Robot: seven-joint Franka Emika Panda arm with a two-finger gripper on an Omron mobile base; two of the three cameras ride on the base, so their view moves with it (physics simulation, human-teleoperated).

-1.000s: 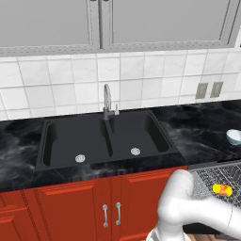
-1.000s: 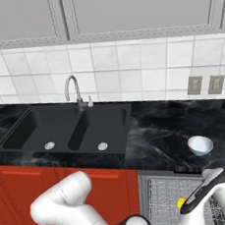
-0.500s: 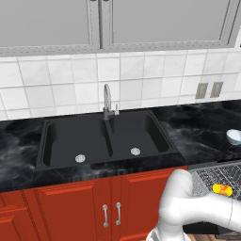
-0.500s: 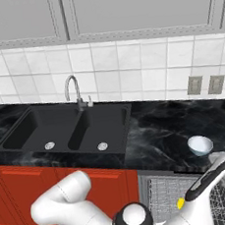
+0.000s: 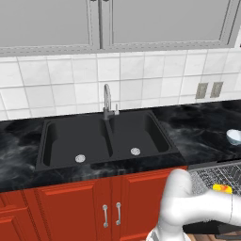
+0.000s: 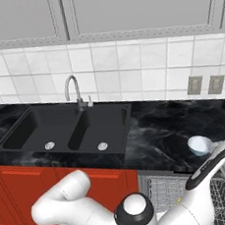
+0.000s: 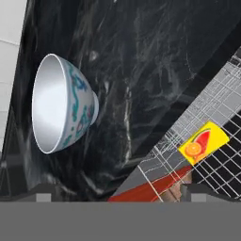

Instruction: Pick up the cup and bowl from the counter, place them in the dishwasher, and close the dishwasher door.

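- The jaws [image 7: 117,190] stand wide apart and empty, pointed between the bowl and the rack.
- The bowl [image 7: 63,103] sits empty on the surface [image 7: 155,61], near its front edge above the dishwasher [image 6: 193,194]: judged still to be picked up.
- The cup [image 7: 203,143] lies in the wire rack [image 7: 214,106]: that part looks done.
- Dishwasher door judged still open.

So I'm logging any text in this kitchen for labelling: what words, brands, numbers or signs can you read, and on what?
No readable text anywhere.
cup: a fruit picture, an orange slice and a red wedge, no letters.
bowl: teal and red painted pattern, no writing.
wall outlets: plain plates, no markings.
cabinets and faucet: no brand or label.
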